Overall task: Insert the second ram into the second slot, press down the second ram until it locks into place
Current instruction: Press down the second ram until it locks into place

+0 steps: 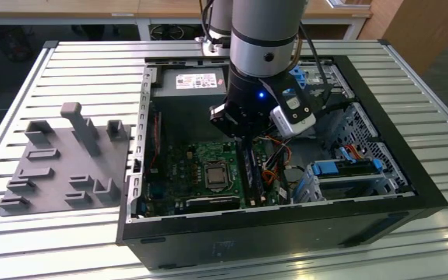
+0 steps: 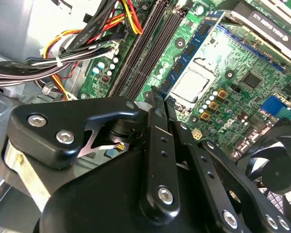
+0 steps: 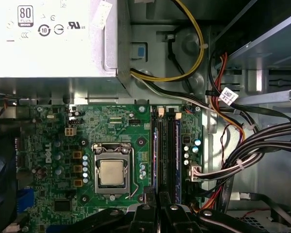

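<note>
My gripper (image 1: 242, 139) reaches down into the open computer case (image 1: 380, 192), over the green motherboard (image 1: 179, 169). In the first wrist view two long black memory slots lie side by side, each with a thin blue edge along it: one (image 3: 155, 150) and the other (image 3: 177, 150). I cannot tell which blue edge is the second ram. The gripper (image 3: 158, 199) stands at the near end of these slots with its black fingers (image 2: 155, 114) drawn together. Whether they touch a stick is hidden by the gripper body.
The processor socket (image 3: 111, 173) lies beside the slots. A silver power supply (image 3: 53, 39) sits beyond the board. Cable bundles (image 3: 237, 150) and a drive cage (image 1: 349, 172) crowd the other side. A fan (image 2: 276, 170) is near. A grey fixture plate (image 1: 60, 163) lies at the exterior view's left.
</note>
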### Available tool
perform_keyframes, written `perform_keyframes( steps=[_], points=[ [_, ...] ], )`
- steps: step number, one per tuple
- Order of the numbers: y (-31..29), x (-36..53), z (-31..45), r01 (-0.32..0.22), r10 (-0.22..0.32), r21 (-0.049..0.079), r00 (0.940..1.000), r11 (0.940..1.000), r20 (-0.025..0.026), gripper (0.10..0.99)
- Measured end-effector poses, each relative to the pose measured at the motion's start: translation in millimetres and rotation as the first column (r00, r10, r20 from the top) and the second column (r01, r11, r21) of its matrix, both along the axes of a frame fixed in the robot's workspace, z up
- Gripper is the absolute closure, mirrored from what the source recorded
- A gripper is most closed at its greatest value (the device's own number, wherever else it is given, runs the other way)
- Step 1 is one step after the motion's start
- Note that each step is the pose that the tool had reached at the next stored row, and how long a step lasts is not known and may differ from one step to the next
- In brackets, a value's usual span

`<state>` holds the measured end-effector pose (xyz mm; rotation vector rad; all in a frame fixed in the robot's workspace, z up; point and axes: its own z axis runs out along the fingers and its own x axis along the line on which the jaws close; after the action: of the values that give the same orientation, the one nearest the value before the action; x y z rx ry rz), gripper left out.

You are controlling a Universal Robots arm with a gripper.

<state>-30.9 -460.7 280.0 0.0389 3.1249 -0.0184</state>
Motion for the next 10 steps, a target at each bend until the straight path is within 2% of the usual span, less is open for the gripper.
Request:
perform_keyframes(
  steps=[10],
  points=[
    [0.0, 0.0, -4.0, 0.0, 0.0, 0.0, 1.0, 1.0, -0.0001, 0.949]
  ],
)
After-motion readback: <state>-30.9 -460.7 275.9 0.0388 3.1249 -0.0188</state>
